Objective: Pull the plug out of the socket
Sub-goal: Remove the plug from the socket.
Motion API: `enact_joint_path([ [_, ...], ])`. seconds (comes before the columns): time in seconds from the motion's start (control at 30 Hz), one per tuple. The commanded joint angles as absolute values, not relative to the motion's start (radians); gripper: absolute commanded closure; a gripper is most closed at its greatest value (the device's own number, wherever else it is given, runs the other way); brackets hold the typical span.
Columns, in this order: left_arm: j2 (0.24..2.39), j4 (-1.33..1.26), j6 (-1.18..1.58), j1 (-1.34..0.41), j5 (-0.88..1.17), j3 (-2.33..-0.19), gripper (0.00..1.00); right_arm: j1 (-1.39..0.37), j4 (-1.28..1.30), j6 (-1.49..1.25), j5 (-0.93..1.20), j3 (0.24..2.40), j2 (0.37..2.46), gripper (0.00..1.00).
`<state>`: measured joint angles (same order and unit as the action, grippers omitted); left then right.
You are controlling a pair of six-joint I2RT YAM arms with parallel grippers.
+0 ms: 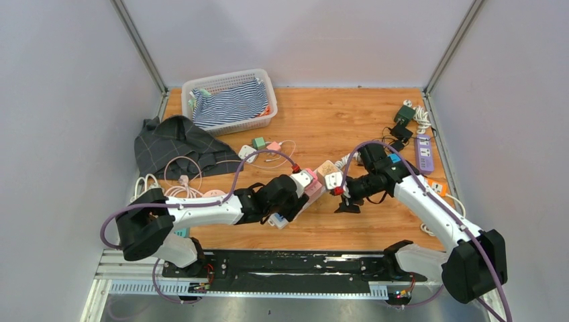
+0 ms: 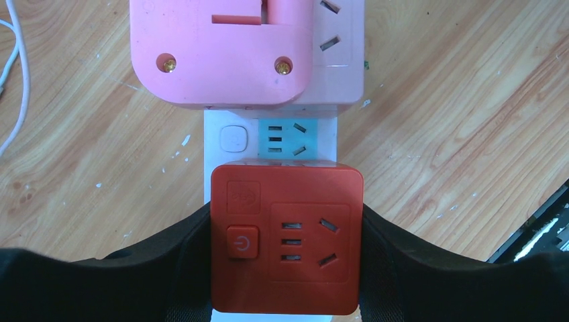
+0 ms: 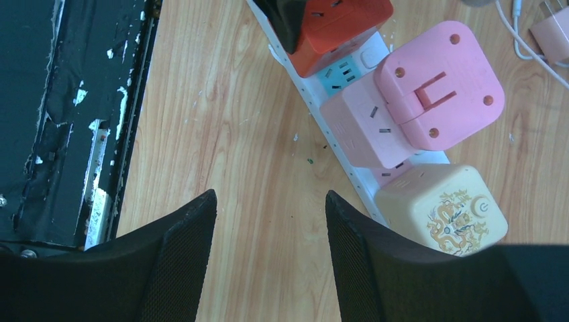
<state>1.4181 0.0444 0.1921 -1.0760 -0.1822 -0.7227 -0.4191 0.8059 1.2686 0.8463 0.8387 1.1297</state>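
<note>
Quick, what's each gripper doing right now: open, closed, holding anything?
Left gripper: closed on the red socket cube.
Right gripper: open, holding nothing.

The top camera sits high above and behind both arms (image 1: 201,211), facing down over the whole table (image 1: 335,127) from afar. The left wrist camera looks straight down, very close, on the red cube (image 2: 287,238) between its fingers (image 2: 134,282). The right wrist camera looks down from farther back, the power strip (image 3: 339,72) ahead and right of its fingers (image 3: 181,255). All three share that strip.
</note>
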Motion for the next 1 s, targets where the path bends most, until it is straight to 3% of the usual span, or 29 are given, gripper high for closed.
enact_joint_path([
  [0.0, 1.466, 0.014, 0.141, -1.091, -0.151, -0.744, 0.58, -0.377, 0.774, 1.132, 0.859, 0.877, 1.138, 0.38],
  [0.3, 1.487, 0.005, 0.044, -1.091, -0.108, -0.745, 0.64, -0.236, 0.524, 0.702, 0.87, 0.885, 1.177, 0.4],
  [0.4, 1.499, 0.005, 0.03, -1.091, -0.084, -0.752, 0.68, -0.209, 0.484, 0.584, 0.868, 0.905, 1.235, 0.5],
  [0.53, 1.513, 0.004, 0.021, -1.092, -0.042, -0.76, 0.74, -0.199, 0.474, 0.515, 0.854, 0.953, 1.309, 0.51],
  [0.63, 1.517, 0.004, 0.013, -1.092, -0.036, -0.76, 0.78, -0.199, 0.476, 0.507, 0.81, 0.987, 1.328, 0.48],
  [0.83, 1.539, 0.005, 0.004, -1.091, -0.013, -0.77, 0.81, -0.197, 0.464, 0.502, 0.66, 0.984, 1.319, 0.28],
  [0.97, 1.561, 0.004, 0.002, -1.092, -0.006, -0.783, 0.82, -0.19, 0.463, 0.501, 0.655, 0.967, 1.35, 0.25],
])
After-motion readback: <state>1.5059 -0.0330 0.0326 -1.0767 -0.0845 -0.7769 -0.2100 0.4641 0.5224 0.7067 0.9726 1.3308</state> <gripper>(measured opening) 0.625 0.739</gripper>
